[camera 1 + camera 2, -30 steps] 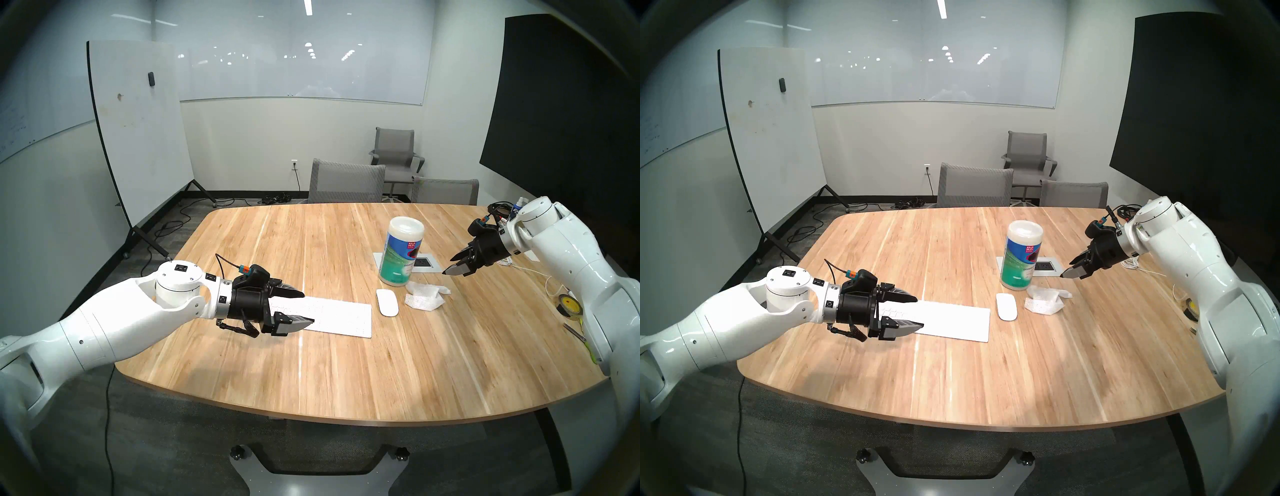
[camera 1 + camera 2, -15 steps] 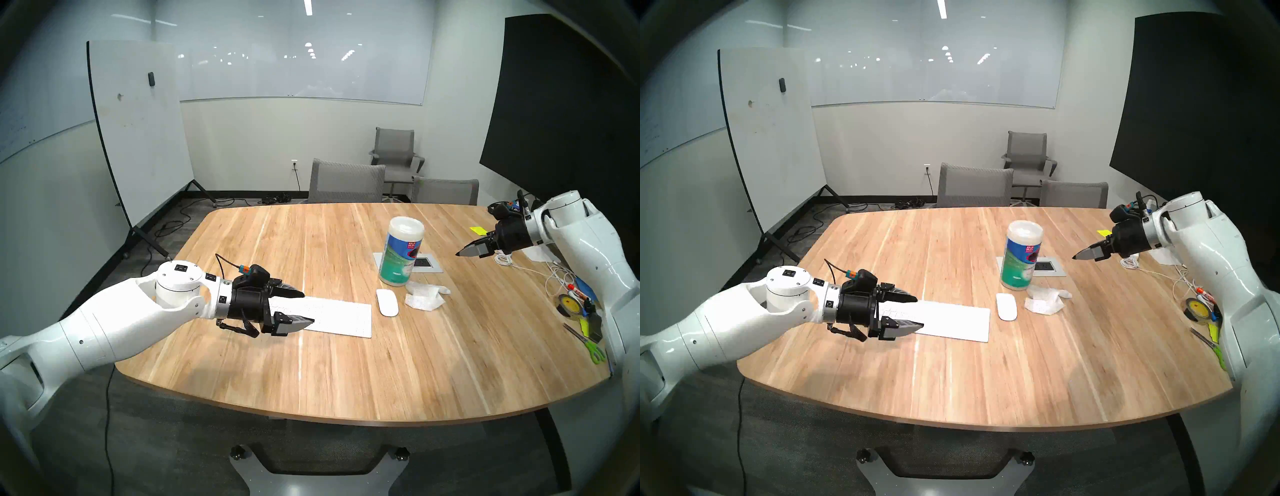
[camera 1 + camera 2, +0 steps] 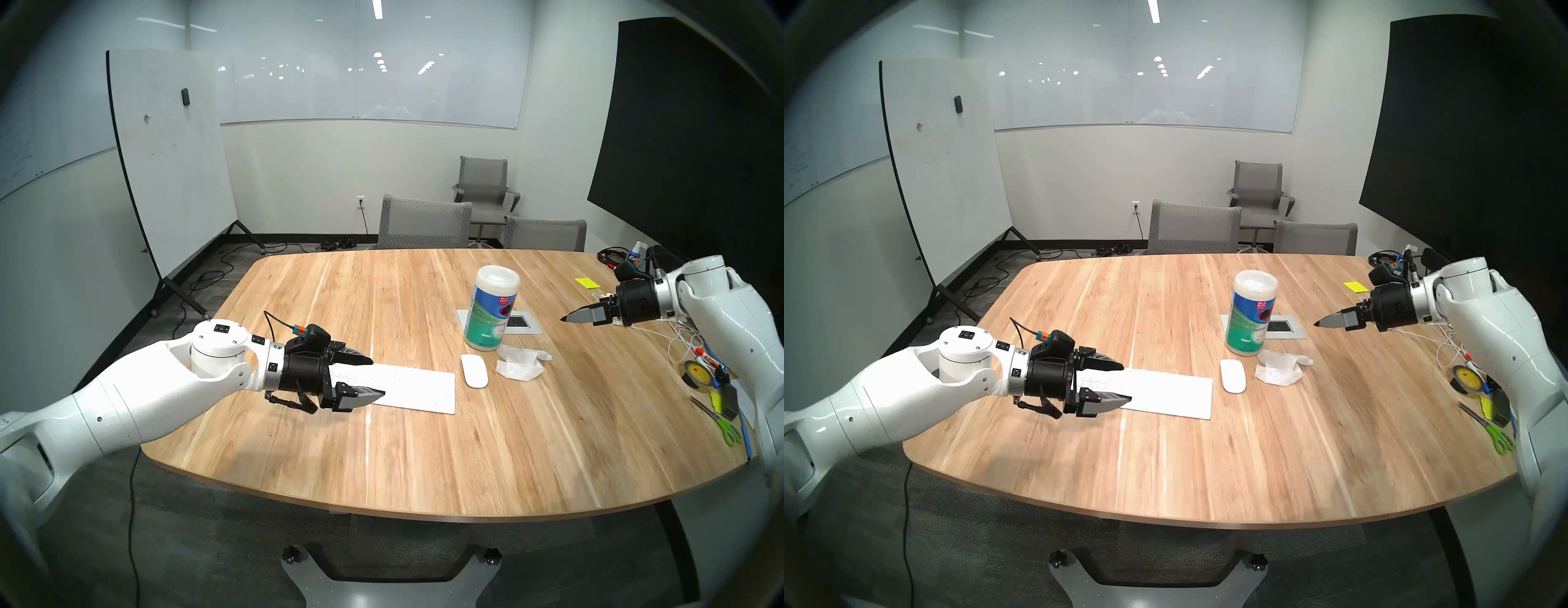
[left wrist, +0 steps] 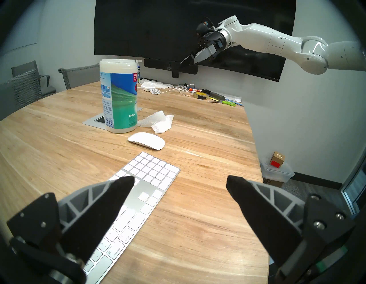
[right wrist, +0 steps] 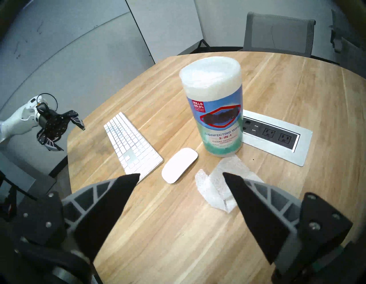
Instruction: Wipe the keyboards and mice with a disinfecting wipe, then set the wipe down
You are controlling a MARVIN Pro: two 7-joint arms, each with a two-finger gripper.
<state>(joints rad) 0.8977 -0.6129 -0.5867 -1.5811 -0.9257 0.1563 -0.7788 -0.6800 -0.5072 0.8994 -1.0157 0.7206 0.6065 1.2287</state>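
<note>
The wipe (image 3: 521,361), crumpled right by the canister (image 3: 491,308), looks light and floppy, so I'd pinch a raised fold; both the left gripper (image 3: 373,378) and right gripper (image 5: 181,176) are spread wide with nothing in them.

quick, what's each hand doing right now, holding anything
Left hand: open, empty, above the keyboard.
Right hand: open, empty, in the air; the wipe lies on the table.

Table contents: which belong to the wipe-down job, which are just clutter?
Job:
keyboard
mouse
wipe, rumpled on the table
wipes canister

Clutter:
tape roll
green scissors
white cable
yellow sticky note
outlet plate
</note>
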